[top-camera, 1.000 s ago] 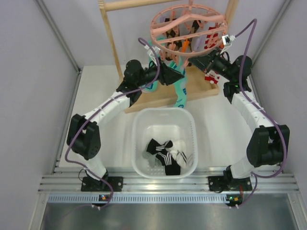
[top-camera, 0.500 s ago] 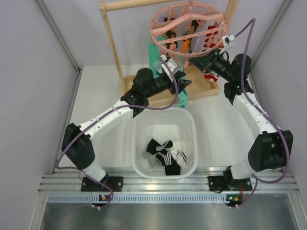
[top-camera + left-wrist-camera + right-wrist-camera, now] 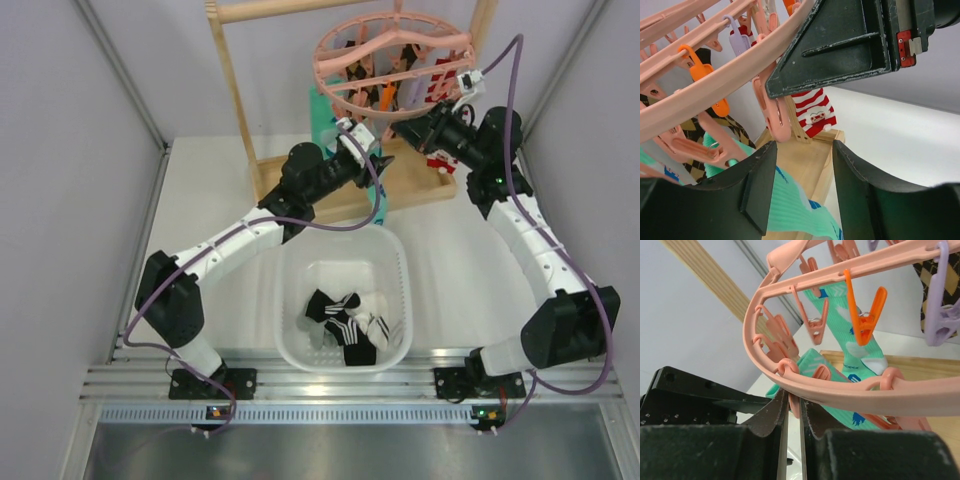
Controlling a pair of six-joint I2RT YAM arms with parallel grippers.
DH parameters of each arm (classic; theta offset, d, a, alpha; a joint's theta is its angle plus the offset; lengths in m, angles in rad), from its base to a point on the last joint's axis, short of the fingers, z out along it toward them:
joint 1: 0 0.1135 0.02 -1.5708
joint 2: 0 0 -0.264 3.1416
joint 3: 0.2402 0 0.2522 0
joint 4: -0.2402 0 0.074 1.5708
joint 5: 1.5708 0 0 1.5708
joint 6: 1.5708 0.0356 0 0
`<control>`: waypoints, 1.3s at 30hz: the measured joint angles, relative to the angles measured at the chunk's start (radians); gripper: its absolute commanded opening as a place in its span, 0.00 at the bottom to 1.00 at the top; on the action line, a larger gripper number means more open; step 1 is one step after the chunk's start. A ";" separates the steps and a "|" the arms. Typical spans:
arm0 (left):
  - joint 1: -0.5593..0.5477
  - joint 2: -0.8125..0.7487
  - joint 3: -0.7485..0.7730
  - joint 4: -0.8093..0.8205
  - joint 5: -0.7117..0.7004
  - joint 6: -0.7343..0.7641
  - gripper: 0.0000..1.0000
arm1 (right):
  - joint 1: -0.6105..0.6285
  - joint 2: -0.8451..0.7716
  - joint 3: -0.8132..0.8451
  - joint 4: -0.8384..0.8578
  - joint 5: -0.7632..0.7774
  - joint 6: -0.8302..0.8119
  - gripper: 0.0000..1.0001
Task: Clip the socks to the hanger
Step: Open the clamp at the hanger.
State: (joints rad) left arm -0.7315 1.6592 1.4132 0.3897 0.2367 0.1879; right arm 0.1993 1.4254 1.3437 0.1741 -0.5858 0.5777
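Observation:
The pink round hanger [image 3: 395,62] hangs from the wooden rack, with several pegs dangling from its rings. My right gripper [image 3: 402,127] [image 3: 794,404] is shut on one pink clip peg [image 3: 796,410] just under the outer ring [image 3: 850,392]. My left gripper [image 3: 383,160] [image 3: 802,185] is open just below that same peg [image 3: 774,115], with nothing between its fingers; beyond the gap lie a teal sock and the wooden base. The socks [image 3: 343,322], black with white stripes, lie in the white basket [image 3: 285,300].
The light wooden rack [image 3: 232,90] stands on a flat wooden base [image 3: 812,162]. Long teal socks [image 3: 860,340] [image 3: 790,202] and a red-and-white striped sock [image 3: 812,110] hang from the hanger. Orange [image 3: 865,315] and lilac [image 3: 940,315] pegs dangle nearby. Grey walls close in on both sides.
My left arm has kept its open gripper under the hanger's near rim beside the right gripper. The right gripper stays shut on the peg.

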 measured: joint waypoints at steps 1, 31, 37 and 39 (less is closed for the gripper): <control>0.000 0.003 0.001 0.008 0.000 0.002 0.54 | 0.010 0.000 0.005 -0.009 0.009 -0.008 0.00; 0.031 0.102 0.124 0.051 -0.036 -0.005 0.11 | 0.089 -0.004 0.047 -0.100 0.134 -0.044 0.00; 0.035 0.102 0.124 0.053 -0.019 -0.035 0.00 | 0.089 -0.004 0.047 -0.097 0.137 -0.006 0.06; 0.037 0.102 0.124 0.053 -0.018 -0.042 0.00 | 0.089 -0.004 0.047 -0.097 0.135 0.012 0.39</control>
State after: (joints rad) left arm -0.6941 1.7615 1.5375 0.4427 0.2184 0.1463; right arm 0.2886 1.4216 1.3907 0.0772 -0.4503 0.5900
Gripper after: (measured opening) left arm 0.271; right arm 0.197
